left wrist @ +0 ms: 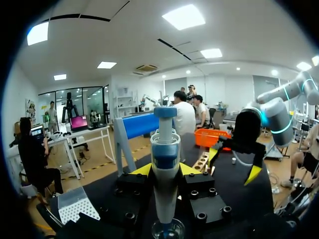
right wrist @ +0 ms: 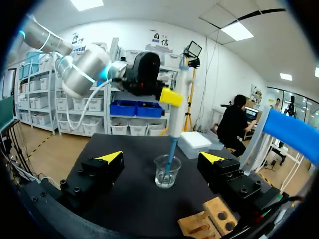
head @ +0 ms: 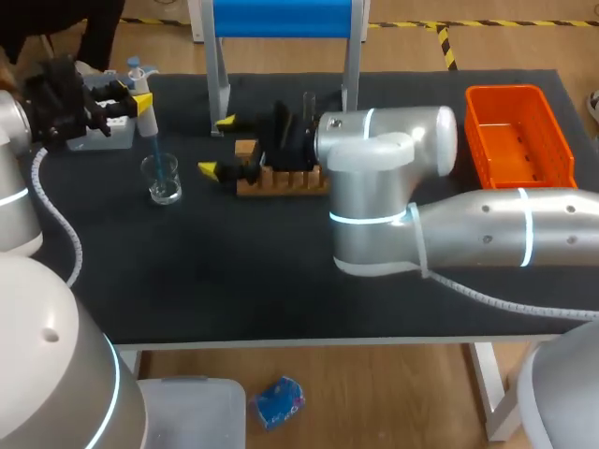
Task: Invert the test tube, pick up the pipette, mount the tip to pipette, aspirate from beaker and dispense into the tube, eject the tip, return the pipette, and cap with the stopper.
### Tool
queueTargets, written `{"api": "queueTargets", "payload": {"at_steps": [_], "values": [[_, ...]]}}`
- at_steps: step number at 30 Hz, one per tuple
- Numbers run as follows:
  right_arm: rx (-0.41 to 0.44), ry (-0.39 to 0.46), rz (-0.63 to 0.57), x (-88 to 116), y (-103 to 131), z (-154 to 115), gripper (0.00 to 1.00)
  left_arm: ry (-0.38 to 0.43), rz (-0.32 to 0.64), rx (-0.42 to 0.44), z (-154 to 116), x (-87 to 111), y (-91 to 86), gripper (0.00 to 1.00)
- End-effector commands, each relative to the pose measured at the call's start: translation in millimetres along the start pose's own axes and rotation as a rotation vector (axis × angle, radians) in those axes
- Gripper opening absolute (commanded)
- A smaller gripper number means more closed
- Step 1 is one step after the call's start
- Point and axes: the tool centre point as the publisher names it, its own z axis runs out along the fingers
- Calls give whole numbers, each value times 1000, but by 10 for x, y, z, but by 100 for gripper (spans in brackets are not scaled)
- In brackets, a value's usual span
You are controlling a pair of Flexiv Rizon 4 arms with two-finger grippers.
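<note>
My left gripper (head: pixel 134 101) is shut on the white and blue pipette (head: pixel 139 77), held upright at the table's far left. Its blue tip (head: pixel 154 154) dips into the glass beaker (head: pixel 163 180). In the left wrist view the pipette (left wrist: pixel 164 144) stands between the yellow fingertips (left wrist: pixel 142 170) with the beaker (left wrist: pixel 168 230) below. My right gripper (head: pixel 218 146) is open beside the beaker, just left of the wooden rack (head: pixel 281 180). A glass tube (head: pixel 307 105) stands in the rack. In the right wrist view the beaker (right wrist: pixel 167 172) sits ahead of the open gripper (right wrist: pixel 162 157).
A white tip box (head: pixel 105 138) lies behind the beaker at the far left. An orange basket (head: pixel 519 136) stands at the back right. A blue roll on a white frame (head: pixel 281 19) rises at the table's back edge. My right arm's elbow (head: pixel 384 187) hangs over the table's middle.
</note>
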Motion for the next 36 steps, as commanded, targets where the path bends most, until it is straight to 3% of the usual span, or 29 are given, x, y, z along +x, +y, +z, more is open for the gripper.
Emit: {"api": "queueTargets", "payload": {"at_steps": [1,8,16,36], "values": [[75,-3,-13,-117,463,-347,100,-1,2,2,2,5,4,0],[142,18,-7,-291,961,-412,100,-1,2,2,2,5,4,0],[183,66,16,-388,1374,-384,100,-1,2,2,2,5,4,0],[204,62,17,-391,1408,-380,100,-1,2,2,2,5,4,0]]}}
